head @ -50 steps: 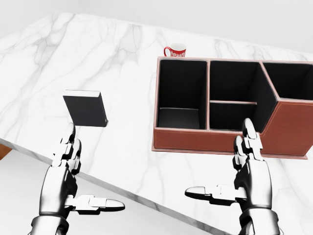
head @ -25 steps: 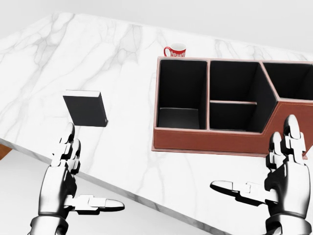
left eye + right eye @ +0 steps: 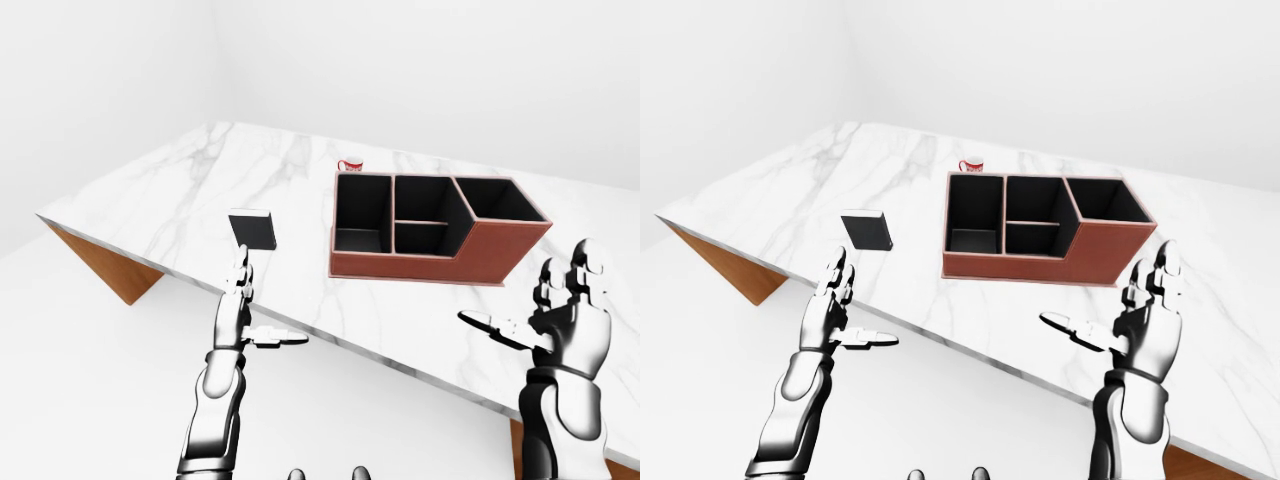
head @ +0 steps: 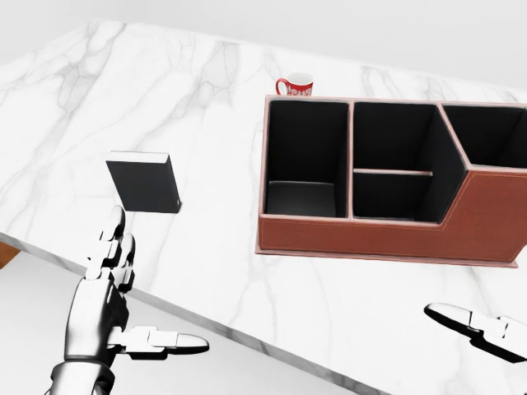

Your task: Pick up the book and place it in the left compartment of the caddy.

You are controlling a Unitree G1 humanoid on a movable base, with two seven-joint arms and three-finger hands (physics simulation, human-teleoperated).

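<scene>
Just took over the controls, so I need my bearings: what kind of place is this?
Likely a bare simulated desk or office setup: a white marble table in an empty white room, carrying a brown desk caddy, a black book and a red-and-white mug.

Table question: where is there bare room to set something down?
The marble table is bare left of the book, and between the book and the caddy. Below the caddy it is bare too. Tightest: the mug sits close behind the caddy.
</scene>
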